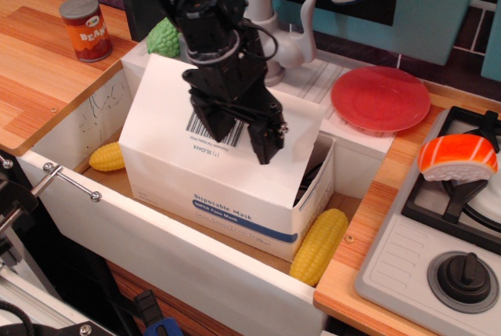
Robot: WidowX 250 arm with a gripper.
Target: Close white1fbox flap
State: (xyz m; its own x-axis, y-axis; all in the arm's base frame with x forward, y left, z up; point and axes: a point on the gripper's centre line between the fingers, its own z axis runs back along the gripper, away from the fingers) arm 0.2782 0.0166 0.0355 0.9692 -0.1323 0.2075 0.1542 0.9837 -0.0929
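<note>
Black pincer (pixel 244 134) angled downward, pressing on tilted flap (pixel 168 136) of white1fbox (pixel 219 195) — jaws parted.

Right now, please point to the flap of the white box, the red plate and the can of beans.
flap (pixel 168 144): observation.image view, bare white panel left of the barcode.
red plate (pixel 380 98): observation.image view, centre of the plate.
can of beans (pixel 84 29): observation.image view, orange label on its side.

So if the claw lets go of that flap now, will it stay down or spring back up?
Probably springs back some: the flap is thin cardboard, tilted, not yet flat on the white1fbox. It looks light and bendy under the claw, so push gently.
</note>
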